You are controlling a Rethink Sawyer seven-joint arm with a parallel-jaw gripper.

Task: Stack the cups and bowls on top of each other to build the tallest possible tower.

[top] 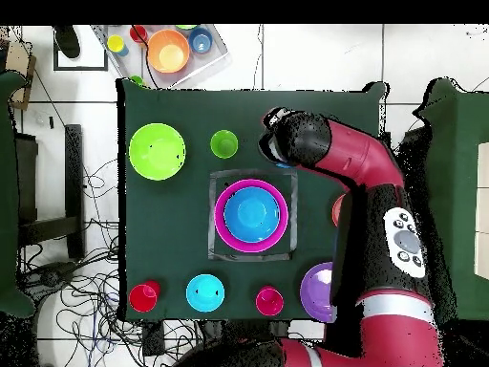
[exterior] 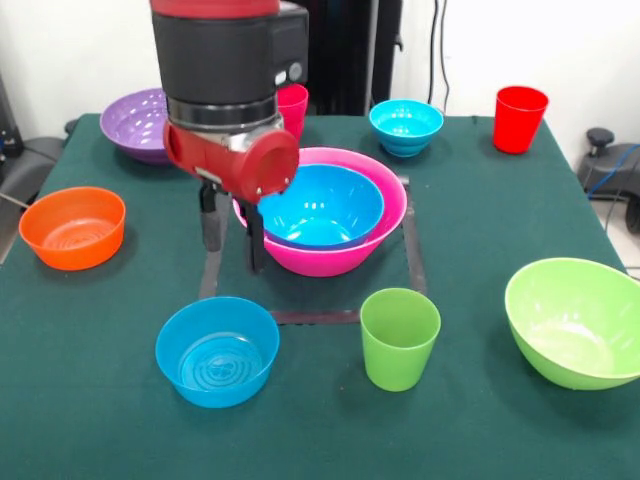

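Green-clothed table [exterior: 470,230]: your tower [exterior: 322,211] is only a blue bowl nested in pink, everything else unstacked, jaws spread empty left of it.

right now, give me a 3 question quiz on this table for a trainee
1. True or false: a blue bowl sits inside the large pink bowl.
2. Which cup stands nearest the lime green bowl? A red cup B light green cup C pink-red cup
3. Fill in: the gripper hangs beside the pink bowl, holding ____.

Key: 1 true. 2 B, the light green cup. 3 nothing.
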